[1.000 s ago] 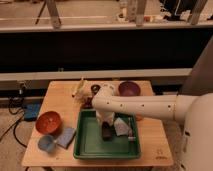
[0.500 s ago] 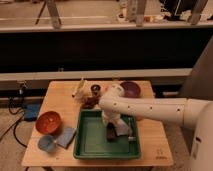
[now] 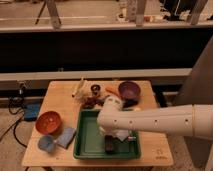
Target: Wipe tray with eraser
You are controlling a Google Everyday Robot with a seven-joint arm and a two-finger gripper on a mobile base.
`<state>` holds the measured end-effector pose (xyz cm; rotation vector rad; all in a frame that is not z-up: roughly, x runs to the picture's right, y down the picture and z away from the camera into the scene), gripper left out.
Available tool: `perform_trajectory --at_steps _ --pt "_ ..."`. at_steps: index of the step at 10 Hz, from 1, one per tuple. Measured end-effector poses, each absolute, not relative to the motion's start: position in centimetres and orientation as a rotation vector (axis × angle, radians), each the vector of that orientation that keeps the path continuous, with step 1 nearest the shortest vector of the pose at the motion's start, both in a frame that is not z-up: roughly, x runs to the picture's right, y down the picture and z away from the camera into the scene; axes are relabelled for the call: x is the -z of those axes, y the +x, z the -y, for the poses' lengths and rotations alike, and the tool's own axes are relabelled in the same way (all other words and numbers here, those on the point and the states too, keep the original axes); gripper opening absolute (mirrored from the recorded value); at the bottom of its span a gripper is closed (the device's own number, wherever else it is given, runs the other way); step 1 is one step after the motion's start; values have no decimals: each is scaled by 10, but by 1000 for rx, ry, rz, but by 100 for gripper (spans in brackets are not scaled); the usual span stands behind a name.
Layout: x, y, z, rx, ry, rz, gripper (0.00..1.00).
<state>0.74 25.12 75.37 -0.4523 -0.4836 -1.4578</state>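
Tray (image 3: pixel 85 142) left half open; claw (image 3: pixel 111 136) over eraser (image 3: pixel 109 145).

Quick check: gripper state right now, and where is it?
Gripper: low over the green tray, closed on the dark eraser.

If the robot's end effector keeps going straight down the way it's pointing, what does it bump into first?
Probably the green tray, right below the eraser, the dark block held by the end effector. The eraser may already be touching it; depth is hard to judge.
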Motion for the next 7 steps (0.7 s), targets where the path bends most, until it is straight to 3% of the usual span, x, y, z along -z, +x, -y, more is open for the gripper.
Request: perform_trajectory --at_steps 7 --pt "-741 -88 -263 1639 -395 561 2"
